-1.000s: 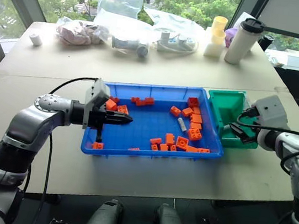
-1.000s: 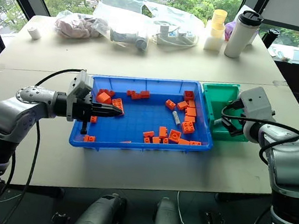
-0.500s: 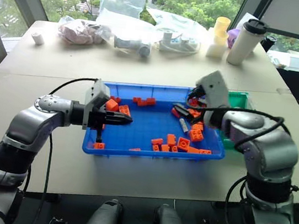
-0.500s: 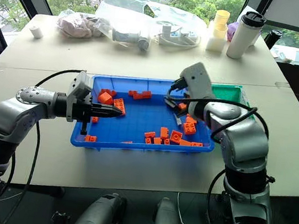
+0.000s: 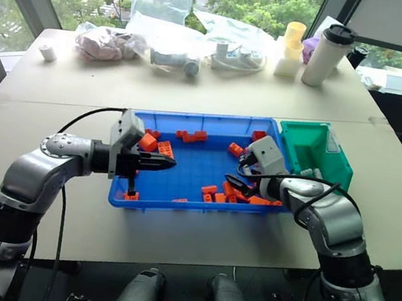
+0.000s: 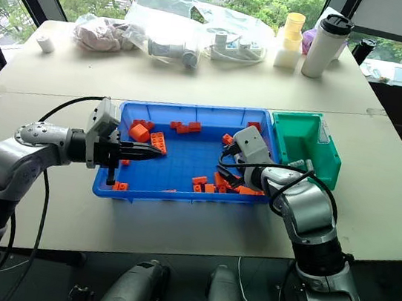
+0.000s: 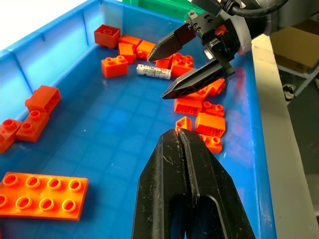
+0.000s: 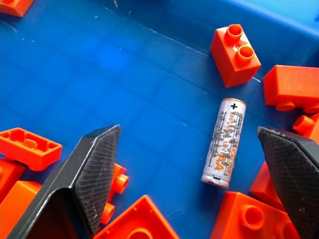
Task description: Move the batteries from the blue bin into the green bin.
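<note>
A wide, shallow bright-blue plastic bin (image 5: 179, 200) sits at the middle of the pale surface (image 5: 81, 96), with a small, deeper teal-green plastic bin (image 5: 337, 166) touching its side at 3 o'clock. Inside the blue bin, a slim silver-grey metal battery (image 8: 223, 142) lies flat on the floor toward the 3 o'clock end, among scattered orange toy building bricks (image 5: 257, 200); one brick lies near its plus end and others crowd its far side. The right gripper (image 7: 192, 59) hangs low over this part of the bin with its two black fingers spread wide; in the right wrist view the battery lies between the fingertips, nearer one than the other, touched by neither. Two more small silver-grey cylinders (image 5: 309, 172) seem to lie in the green bin, though they are too small to make out well. The left gripper (image 5: 156, 161) hovers over the 9 o'clock end of the blue bin, its fingers pressed together and holding nothing, near a flat orange plate brick (image 7: 42, 188).
</note>
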Robot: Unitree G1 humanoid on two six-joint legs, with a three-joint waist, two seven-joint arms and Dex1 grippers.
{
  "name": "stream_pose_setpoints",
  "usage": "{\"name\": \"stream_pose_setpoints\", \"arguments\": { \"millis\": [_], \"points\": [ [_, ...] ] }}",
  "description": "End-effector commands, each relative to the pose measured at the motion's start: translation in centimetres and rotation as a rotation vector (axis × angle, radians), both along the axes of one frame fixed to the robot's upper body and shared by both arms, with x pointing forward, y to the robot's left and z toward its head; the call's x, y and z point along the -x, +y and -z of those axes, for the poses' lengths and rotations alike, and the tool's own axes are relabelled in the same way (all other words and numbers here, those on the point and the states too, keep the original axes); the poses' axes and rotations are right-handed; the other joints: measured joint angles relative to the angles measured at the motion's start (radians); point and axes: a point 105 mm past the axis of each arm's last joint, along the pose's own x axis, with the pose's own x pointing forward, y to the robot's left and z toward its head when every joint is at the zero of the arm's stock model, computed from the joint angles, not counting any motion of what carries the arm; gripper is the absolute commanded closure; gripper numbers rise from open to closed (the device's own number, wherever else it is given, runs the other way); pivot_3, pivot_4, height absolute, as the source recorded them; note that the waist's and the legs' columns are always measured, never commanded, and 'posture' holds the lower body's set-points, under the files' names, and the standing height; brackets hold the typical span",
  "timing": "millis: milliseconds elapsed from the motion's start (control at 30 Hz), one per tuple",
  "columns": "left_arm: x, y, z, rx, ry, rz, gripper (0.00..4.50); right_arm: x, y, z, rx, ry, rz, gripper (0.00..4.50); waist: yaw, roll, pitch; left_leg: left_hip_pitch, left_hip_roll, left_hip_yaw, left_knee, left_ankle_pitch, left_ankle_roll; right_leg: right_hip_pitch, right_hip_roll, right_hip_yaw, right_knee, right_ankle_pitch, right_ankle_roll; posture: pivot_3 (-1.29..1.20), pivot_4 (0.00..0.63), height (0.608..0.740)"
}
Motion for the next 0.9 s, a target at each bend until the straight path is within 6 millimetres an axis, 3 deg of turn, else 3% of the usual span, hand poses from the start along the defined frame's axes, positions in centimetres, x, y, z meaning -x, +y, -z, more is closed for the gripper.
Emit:
{"name": "stream_pose_setpoints", "arguments": {
  "millis": [33, 133, 333, 367, 433, 500, 633, 700, 800, 900],
  "points": [
    [0.2, 0.1, -1.3, 0.008, -0.051, 0.003, 4.5, -0.2, 0.4, -0.1, -0.03, -0.001, 0.002, 0.04, -0.001, 0.0, 0.0, 0.0, 0.0, 0.0, 0.0, 0.0, 0.0, 0.0, 0.0, 0.0, 0.0, 0.0, 0.0, 0.0, 0.15, 0.74],
    [0.2, -0.1, -1.2, 0.011, -0.053, 0.004, 4.5, -0.9, 0.1, 0.6, -0.013, 0.012, 0.027, 0.93, -0.001, 0.0, 0.0, 0.0, 0.0, 0.0, 0.0, 0.0, 0.0, 0.0, 0.0, 0.0, 0.0, 0.0, 0.0, 0.0, 0.15, 0.74],
    [0.0, -0.2, -1.2, 0.011, -0.059, 0.003, 4.5, -1.4, 0.2, -0.1, 0.024, -0.02, 0.014, 4.15, -0.001, 0.0, 0.0, 0.0, 0.0, 0.0, 0.0, 0.0, 0.0, 0.0, 0.0, 0.0, 0.0, 0.0, 0.0, 0.0, 0.15, 0.74],
    [0.0, -0.3, -1.2, 0.013, -0.059, 0.005, 4.5, -1.6, 0.2, -0.5, 0.046, -0.042, 0.004, 4.49, -0.001, 0.0, 0.0, 0.0, 0.0, 0.0, 0.0, 0.0, 0.0, 0.0, 0.0, 0.0, 0.0, 0.0, 0.0, 0.0, 0.15, 0.74],
    [-0.1, -0.4, -1.2, 0.012, -0.06, 0.007, 4.5, -1.9, 0.1, -2.1, 0.072, -0.103, -0.005, 4.47, 0.0, 0.0, 0.0, 0.0, 0.0, 0.0, 0.0, 0.0, 0.0, 0.0, 0.0, 0.0, 0.0, 0.0, 0.0, 0.0, 0.15, 0.74],
    [-0.2, -0.5, -1.3, 0.014, -0.061, 0.009, 4.5, -2.3, -0.3, -5.1, 0.049, -0.18, 0.014, 4.47, 0.0, 0.0, 0.0, 0.0, 0.0, 0.0, 0.0, 0.0, 0.0, 0.0, 0.0, 0.0, 0.0, 0.0, 0.0, 0.0, 0.15, 0.74],
    [-0.4, -0.6, -1.2, 0.014, -0.06, 0.016, 4.5, -2.6, -2.9, -10.7, 0.033, -0.316, 0.08, 4.47, 0.003, 0.0, 0.0, 0.0, 0.0, 0.0, 0.0, 0.0, 0.0, 0.0, 0.0, 0.0, 0.0, 0.0, 0.0, 0.0, 0.15, 0.74],
    [-0.5, -0.8, -1.3, 0.019, -0.061, 0.022, 4.5, -2.7, -6.7, -13.0, 0.073, -0.379, 0.204, 4.47, 0.005, 0.0, 0.0, -0.001, -0.001, -0.001, 0.0, 0.0, 0.0, 0.0, 0.0, -0.001, -0.001, 0.0, 0.0, 0.0, 0.15, 0.74],
    [-0.5, -0.9, -1.4, 0.02, -0.061, 0.037, 4.5, -2.0, -12.5, -14.7, 0.158, -0.414, 0.38, 4.47, 0.009, 0.0, 0.0, -0.001, -0.001, -0.001, 0.0, 0.0, 0.0, 0.001, 0.0, -0.002, -0.003, 0.0, 0.0, 0.0, 0.15, 0.74],
    [-0.8, -1.0, -1.4, 0.019, -0.061, 0.04, 4.5, -0.9, -14.8, -14.4, 0.18, -0.394, 0.424, 4.47, 0.004, 0.0, 0.0, -0.001, -0.001, 0.0, 0.0, 0.0, 0.001, 0.001, -0.001, -0.001, -0.003, 0.0, 0.0, 0.0, 0.15, 0.74]
  ]
}}
